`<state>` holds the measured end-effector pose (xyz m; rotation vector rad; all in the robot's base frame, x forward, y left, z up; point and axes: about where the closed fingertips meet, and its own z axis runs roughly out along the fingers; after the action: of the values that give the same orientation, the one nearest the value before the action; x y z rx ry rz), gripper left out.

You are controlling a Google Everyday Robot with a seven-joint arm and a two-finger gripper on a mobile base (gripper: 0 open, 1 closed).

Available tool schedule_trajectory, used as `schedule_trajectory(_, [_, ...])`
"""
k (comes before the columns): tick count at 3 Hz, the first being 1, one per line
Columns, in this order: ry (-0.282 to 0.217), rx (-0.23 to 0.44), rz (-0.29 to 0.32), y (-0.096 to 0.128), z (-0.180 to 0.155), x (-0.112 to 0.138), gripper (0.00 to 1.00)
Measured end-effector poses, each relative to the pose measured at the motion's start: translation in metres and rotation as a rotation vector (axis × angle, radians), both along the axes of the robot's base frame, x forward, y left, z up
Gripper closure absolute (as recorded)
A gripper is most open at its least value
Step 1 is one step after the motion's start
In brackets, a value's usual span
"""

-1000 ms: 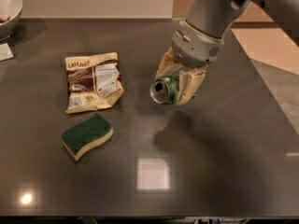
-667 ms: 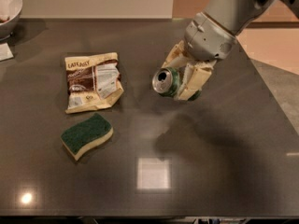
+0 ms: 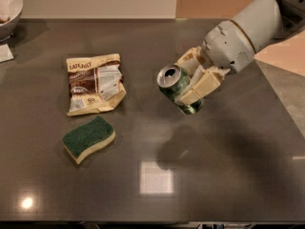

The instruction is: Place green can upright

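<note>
The green can (image 3: 174, 86) is dark green with pale print and a silver top that faces up and to the left. It is tilted and held above the dark table (image 3: 228, 166), its shadow lying below it. My gripper (image 3: 190, 85) comes in from the upper right and its cream fingers (image 3: 200, 87) are shut around the can's body.
A brown and cream snack bag (image 3: 94, 82) lies flat left of the can. A green-and-yellow wavy sponge (image 3: 88, 138) lies in front of the bag. A bowl (image 3: 8, 8) stands at the far left corner. The table's right edge runs close behind my arm.
My gripper has lifted the can up and swung the arm to the right. The can has turned from lying nearly sideways to a steeper tilt with its top higher.
</note>
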<state>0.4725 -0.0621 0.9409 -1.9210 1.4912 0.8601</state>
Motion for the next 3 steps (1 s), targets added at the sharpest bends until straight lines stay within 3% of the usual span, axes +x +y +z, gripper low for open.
schedule_trajectory(1, [0.062,0.132,-0.052,0.004,-0.006,-0.012,1.00])
schedule_trajectory(3, [0.108,0.308,-0.159,0.015,-0.023,-0.027,1.00])
